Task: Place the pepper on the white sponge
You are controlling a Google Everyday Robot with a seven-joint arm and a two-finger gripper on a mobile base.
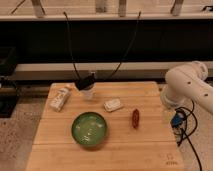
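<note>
**A:** Status entry: how far along is the task?

**B:** Not begun, by my reading. Left to right: the white sponge [113, 105] lies flat near the middle of the tabletop [150, 150] with nothing on it. The pepper [135, 118] lies just to its right and a little nearer the front edge, close but not touching. Both the pickup and the placement are left to do.

**A:** End effector?

**B:** The end effector [86, 82] hangs over the right edge of the tabletop, to the right of the sponge, well apart from the pepper. Its jaws stand wide and it has no hold on the pepper. (A pale shape sits at the rear of the tabletop; that is a separate thing, not part of the end effector.)

**A:** Anything in the way?

**B:** The green bowl [89, 129] sits far to the left of the end effector, left of the sponge — off the line to the pepper, I judge. The arm [187, 85] shows at the far right.
</note>
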